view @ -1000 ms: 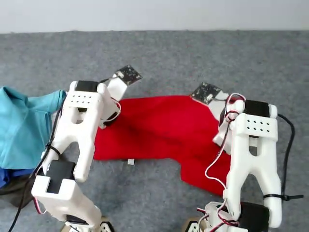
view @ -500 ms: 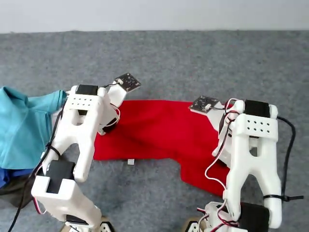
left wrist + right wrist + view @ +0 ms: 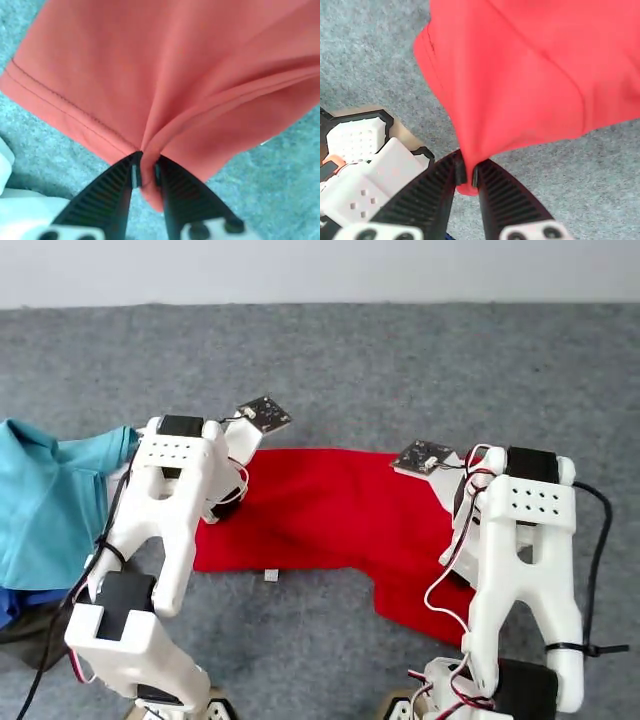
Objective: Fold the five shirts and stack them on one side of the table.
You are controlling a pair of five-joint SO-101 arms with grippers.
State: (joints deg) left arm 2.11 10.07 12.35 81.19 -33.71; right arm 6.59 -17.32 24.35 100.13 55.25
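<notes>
left claw, right claw both pinching red shirt | advising: pulling evenly, aligning edges flat on grey carpet

arms: white printed shells — perforated | cables: red, white, black | each claw: black, ribbed

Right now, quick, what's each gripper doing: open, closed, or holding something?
Left gripper: closed, pinching a fold of the red shirt.
Right gripper: closed, pinching the red shirt's edge.
</notes>
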